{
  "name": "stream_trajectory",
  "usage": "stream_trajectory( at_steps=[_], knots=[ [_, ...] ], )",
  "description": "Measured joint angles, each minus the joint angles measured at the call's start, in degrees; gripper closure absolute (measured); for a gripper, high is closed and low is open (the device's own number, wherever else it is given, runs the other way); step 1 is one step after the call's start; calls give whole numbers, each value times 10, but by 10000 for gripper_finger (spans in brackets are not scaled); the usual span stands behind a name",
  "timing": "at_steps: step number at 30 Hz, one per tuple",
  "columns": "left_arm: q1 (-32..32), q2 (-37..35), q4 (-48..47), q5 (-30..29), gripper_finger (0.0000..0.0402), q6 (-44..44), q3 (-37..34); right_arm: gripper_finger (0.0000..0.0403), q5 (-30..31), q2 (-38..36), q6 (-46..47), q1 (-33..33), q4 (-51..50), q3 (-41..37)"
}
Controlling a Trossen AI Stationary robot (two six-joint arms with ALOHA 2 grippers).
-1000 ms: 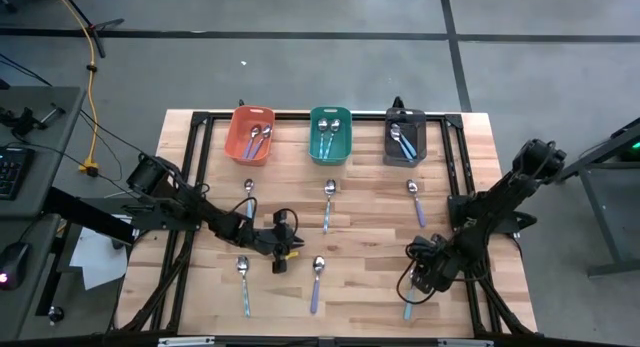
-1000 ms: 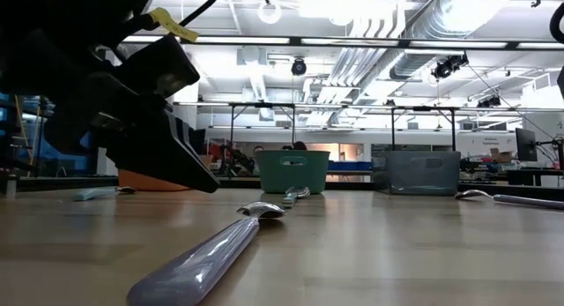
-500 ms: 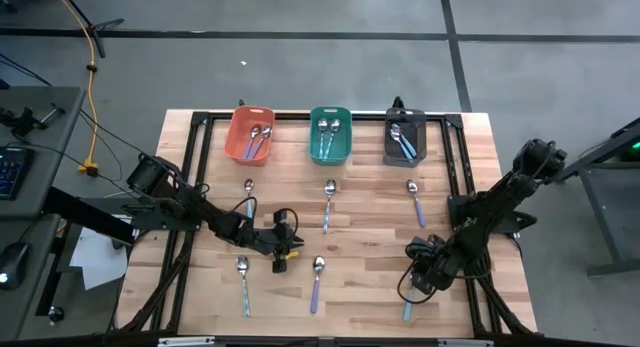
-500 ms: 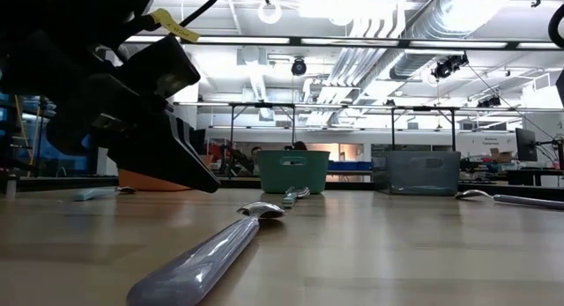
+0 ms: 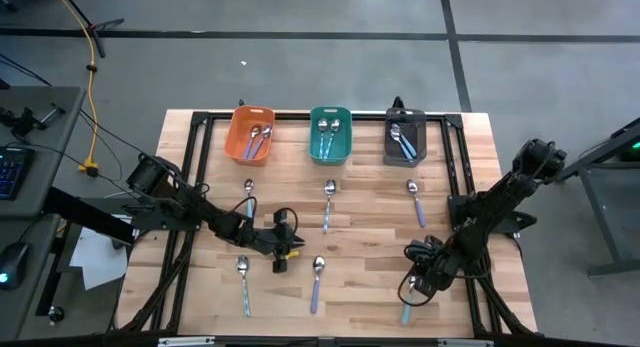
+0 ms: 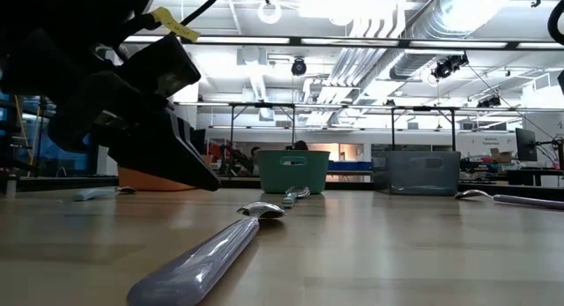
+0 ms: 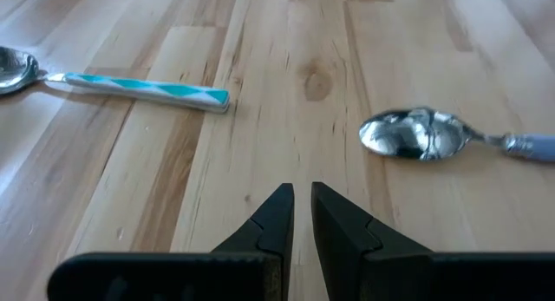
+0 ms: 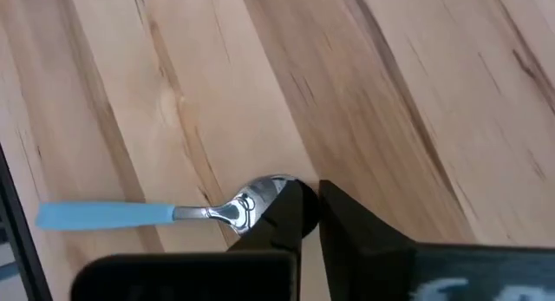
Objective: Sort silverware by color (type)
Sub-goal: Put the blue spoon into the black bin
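Six spoons lie flat on the wooden table. My left gripper (image 5: 285, 251) is shut and empty at mid-table; in its wrist view (image 7: 301, 199) a teal-handled spoon (image 7: 139, 84) and a purple-handled spoon's bowl (image 7: 414, 134) lie ahead of it. The purple spoon (image 5: 316, 284) also fills the low view's foreground (image 6: 203, 257). My right gripper (image 5: 418, 277) is shut, low over the near right of the table, at the bowl end of a light-blue-handled spoon (image 5: 408, 302). Orange (image 5: 251, 134), teal (image 5: 330, 134) and dark grey (image 5: 404, 137) bins each hold spoons. My right gripper points down at the table with one fingertip (image 8: 290, 206) over the edge of the light-blue spoon's bowl (image 8: 260, 195). The finger hides that edge, so I cannot tell whether it touches. The spoon lies flat, its handle (image 8: 104, 215) pointing away to the side.
Three more spoons lie in a row below the bins (image 5: 249, 197) (image 5: 328, 205) (image 5: 415, 202), and one lies near the front left (image 5: 243, 285). A black frame edges the table's left and right sides (image 5: 455, 177). Bare wood lies between the spoons.
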Motion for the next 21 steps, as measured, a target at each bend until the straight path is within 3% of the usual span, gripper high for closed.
stream_trajectory(
  at_steps=[7, 11, 16, 21],
  knots=[
    [0, 0, 18, -6, 365, 1, 0, 400, 25, 1, -79, -37, -38, 29],
    [0, 0, 20, -7, 365, 1, 0, 401, 45, 1, -129, -76, -123, 75],
    [0, 0, 20, -7, 365, 1, 0, 402, 110, 1, -193, -133, -274, 160],
    [0, 0, 20, -10, 365, 2, 0, 403, 212, 1, -248, -198, -409, 253]
  ],
)
